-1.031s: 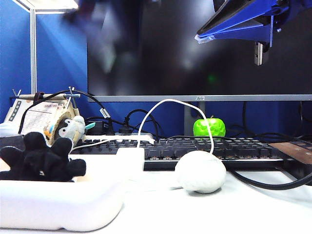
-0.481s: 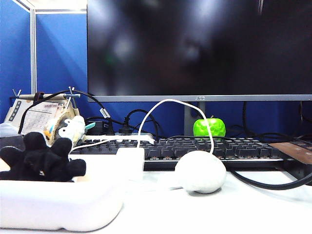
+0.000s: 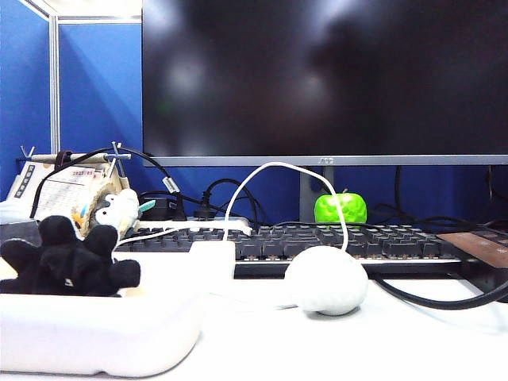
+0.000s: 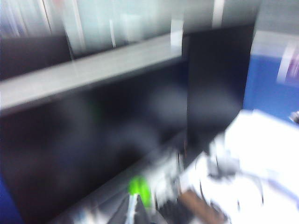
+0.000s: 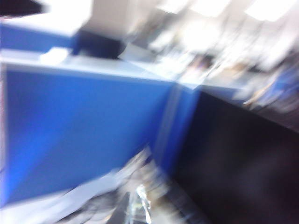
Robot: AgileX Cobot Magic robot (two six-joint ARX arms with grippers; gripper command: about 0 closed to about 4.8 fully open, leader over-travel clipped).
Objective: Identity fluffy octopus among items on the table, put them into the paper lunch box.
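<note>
- One black plush fluffy octopus (image 3: 70, 262) with stubby rounded arms is seen at the far left of the exterior view, lying inside the wide, shallow white paper lunch box (image 3: 103, 337), its body rising above the thick near rim.
- Behind the octopus, a small grey-white plush toy with a teal beak (image 3: 119, 210) is propped near a desk calendar (image 3: 59, 190), against the blue partition wall (image 3: 95, 95).
- A black keyboard (image 3: 317, 242) is laid across the white counter (image 3: 357, 349) beyond the box, with a white cable (image 3: 274, 167) arching over it.
- In the middle, a white, wrinkled, brain-shaped ball (image 3: 326, 279) rests on the counter, well apart from the box.
- A glossy green apple-shaped object (image 3: 340, 207) is set behind the keyboard, beside the stand of the large dark monitor (image 3: 317, 79).
- A thick black cable (image 3: 444, 300) is curved over the counter at the right.
- Neither tool is seen in the exterior view.
- The left wrist view is heavily blurred; only a narrow tip of the left tool (image 4: 133, 210) is made out at the frame edge, and its fingers are pressed together.
- The right wrist view is equally smeared; a vague part of the right tool (image 5: 133, 207) is seen, and whether it is spread or pressed together cannot be told.
</note>
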